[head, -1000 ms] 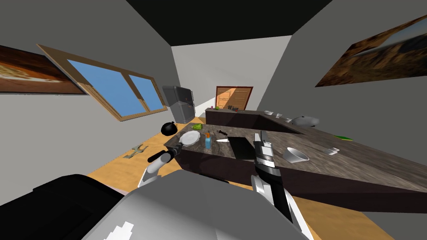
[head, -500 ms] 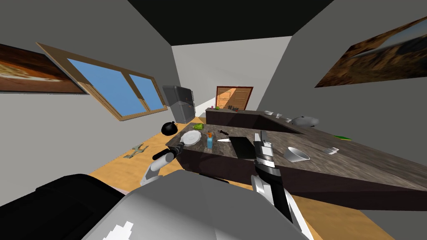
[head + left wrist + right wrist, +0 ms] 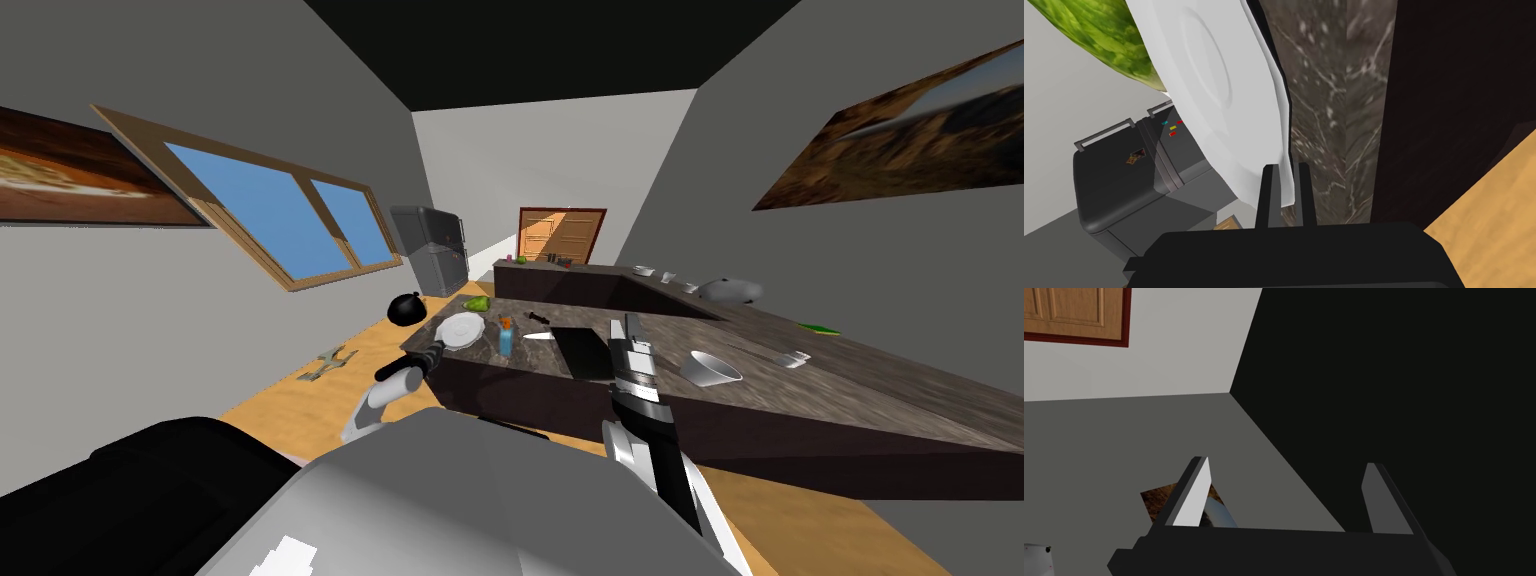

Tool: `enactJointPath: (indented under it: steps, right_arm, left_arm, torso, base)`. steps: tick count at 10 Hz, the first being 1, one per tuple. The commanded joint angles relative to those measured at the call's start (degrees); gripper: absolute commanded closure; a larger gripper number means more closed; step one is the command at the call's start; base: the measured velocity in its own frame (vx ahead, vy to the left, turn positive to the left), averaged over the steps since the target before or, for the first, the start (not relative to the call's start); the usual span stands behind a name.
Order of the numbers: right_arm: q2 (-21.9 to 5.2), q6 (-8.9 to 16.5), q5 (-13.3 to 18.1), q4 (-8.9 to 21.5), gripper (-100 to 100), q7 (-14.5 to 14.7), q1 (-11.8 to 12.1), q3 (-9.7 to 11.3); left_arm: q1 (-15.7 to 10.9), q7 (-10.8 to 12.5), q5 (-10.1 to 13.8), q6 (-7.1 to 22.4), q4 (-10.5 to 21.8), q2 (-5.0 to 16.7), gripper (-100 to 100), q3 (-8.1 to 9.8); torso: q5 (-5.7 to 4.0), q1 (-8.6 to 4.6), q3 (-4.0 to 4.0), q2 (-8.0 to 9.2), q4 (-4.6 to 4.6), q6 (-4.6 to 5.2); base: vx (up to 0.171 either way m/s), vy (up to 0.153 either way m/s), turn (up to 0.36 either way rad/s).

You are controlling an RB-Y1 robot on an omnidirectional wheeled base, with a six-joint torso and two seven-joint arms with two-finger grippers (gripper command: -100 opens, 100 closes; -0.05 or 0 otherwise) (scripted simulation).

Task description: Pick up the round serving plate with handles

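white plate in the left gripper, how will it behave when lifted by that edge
Probably stiff: the white plate looks flat and even though the left gripper pinches only its rim tab. Held at one edge, it may pivot between the thin fingers. Its smooth surface looks slippery, so lift slowly.

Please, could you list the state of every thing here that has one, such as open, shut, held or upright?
plate: white, gripped at its edge.
left hand: shut on the plate's edge.
right hand: open, empty.
door: closed.
fridge: doors closed.
bottle: upright.
bowl: upright.
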Motion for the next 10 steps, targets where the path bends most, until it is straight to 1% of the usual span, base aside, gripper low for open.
enactJointPath:
  steps: [1, 2, 3, 4, 5, 6, 7, 8, 9, 10]
  right_arm:
    - [0.0, 0.0, 0.0, 0.0, 0, 0.0, 0.0, 0.0]
    - [0.0, 0.0, 0.0, 0.0, 0, 0.0, 0.0, 0.0]
    - [0.0, 0.0, 0.0, 0.0, 0, 0.0, 0.0, 0.0]
    - [0.0, 0.0, 0.0, 0.0, 0, 0.0, 0.0, 0.0]
    - [0.0, 0.0, 0.0, 0.0, 0, 0.0, 0.0, 0.0]
    - [0.0, 0.0, 0.0, 0.0, 0, 0.0, 0.0, 0.0]
    - [0.0, 0.0, 0.0, 0.0, 0, 0.0, 0.0, 0.0]
    - [0.0, 0.0, 0.0, 0.0, 0, 0.0, 0.0, 0.0]
    - [0.0, 0.0, 0.0, 0.0, 0, 0.0, 0.0, 0.0]
    - [0.0, 0.0, 0.0, 0.0, 0, 0.0, 0.0, 0.0]
  left_arm:
    - [0.54, 2.86, -2.39, -0.52, -0.49, 0.5, 100, -1.83]
    - [0.54, 4.54, -2.39, -0.52, -0.49, 0.5, 100, -1.83]
    - [1.62, 6.21, -5.06, -1.58, -1.59, 1.41, 100, -4.55]
    - [1.62, 7.86, -6.14, -1.58, -1.59, 1.41, 100, -5.15]
    - [1.62, 9.47, -6.14, -1.58, -1.59, 1.41, 100, -5.15]
    - [2.71, 11.11, -8.84, -2.65, -2.68, 2.33, 100, -7.88]
    - [2.71, 12.74, -9.89, -2.65, -2.68, 2.33, 100, -8.47]
    - [2.71, 14.38, -9.89, -2.65, -2.68, 2.33, 100, -8.47]
    - [3.79, 16.0, -12.5, -3.72, -3.78, 3.24, 100, -11.14]
    - [3.79, 17.62, -13.65, -3.72, -3.78, 3.24, 100, -11.78]
  torso:
    - [0.0, 0.0, 0.0, 0.0, 0.0, 0.0]
    - [0.01, 0.04, -0.01, -0.01, -0.01, -0.01]
    - [0.02, 0.03, -0.03, -0.03, -0.04, -0.05]
    - [0.03, 0.09, -0.02, 0.01, -0.04, -0.06]
    - [0.05, 0.1, -0.01, 0.02, -0.04, -0.07]
    - [0.06, 0.08, -0.04, -0.02, -0.06, -0.09]
    - [0.07, 0.16, -0.02, 0.01, -0.05, -0.1]
    - [0.08, 0.17, -0.02, 0.01, -0.05, -0.1]
    - [0.07, 0.1, -0.03, -0.01, -0.05, -0.11]
    - [0.07, 0.14, -0.01, 0.01, -0.04, -0.1]
  base:
    - [-0.019, 0.044, -0.007]
    - [-0.009, 0.021, -0.008]
    - [-0.023, 0.039, 0.0]
    - [-0.026, 0.039, -0.005]
    - [-0.009, 0.019, -0.006]
    - [-0.016, 0.048, 0.0]
    - [-0.02, 0.045, -0.007]
    - [-0.011, 0.016, -0.004]
    - [-0.018, 0.039, -0.001]
    - [-0.022, 0.04, -0.009]
